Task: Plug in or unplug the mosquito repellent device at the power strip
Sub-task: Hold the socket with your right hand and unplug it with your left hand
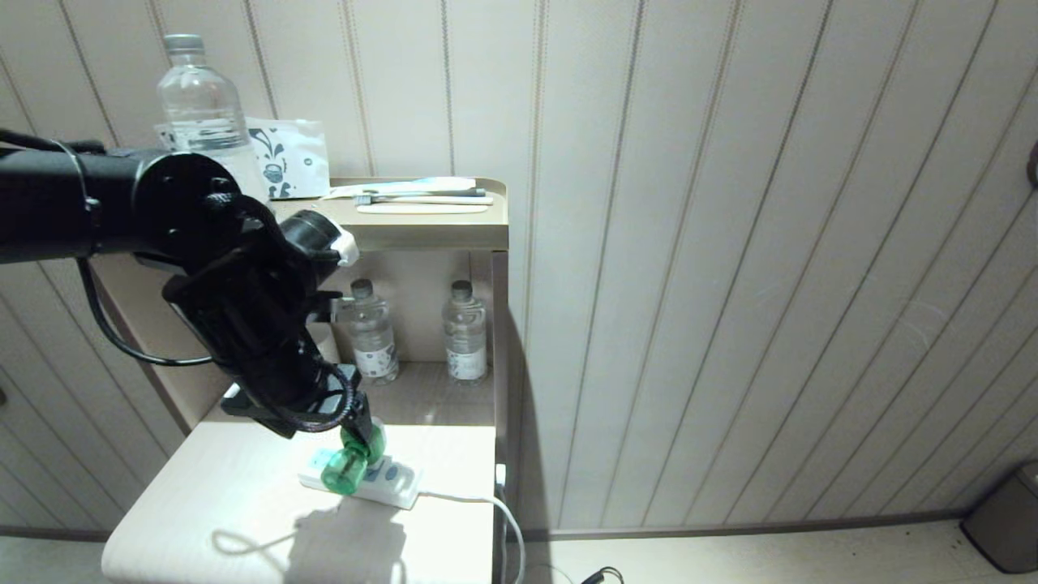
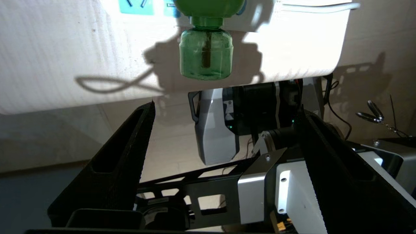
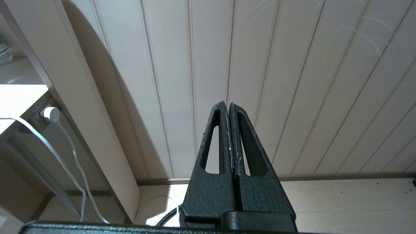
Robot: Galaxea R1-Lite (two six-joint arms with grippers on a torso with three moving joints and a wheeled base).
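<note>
The mosquito repellent device (image 1: pixel 350 464) has its mint-green head on the white power strip (image 1: pixel 391 483), on the low pale table (image 1: pixel 203 503). Its green bottle sticks out towards me. My left gripper (image 1: pixel 357 423) hangs just above and behind the device, on the black arm reaching in from the left. In the left wrist view the device (image 2: pixel 206 55) sits on the power strip (image 2: pixel 136 6), beyond the left gripper (image 2: pixel 226 105), which is open wide with nothing between its fingers. My right gripper (image 3: pixel 228 103) is shut and empty, parked facing the panelled wall.
The strip's white cord (image 1: pixel 486 503) runs off the table's right edge. Two water bottles (image 1: pixel 371 332) (image 1: pixel 465 328) stand on the shelf behind. A taller bottle (image 1: pixel 199 105) and toothbrushes (image 1: pixel 422 197) are on the top shelf. A bin (image 1: pixel 1005 519) stands far right.
</note>
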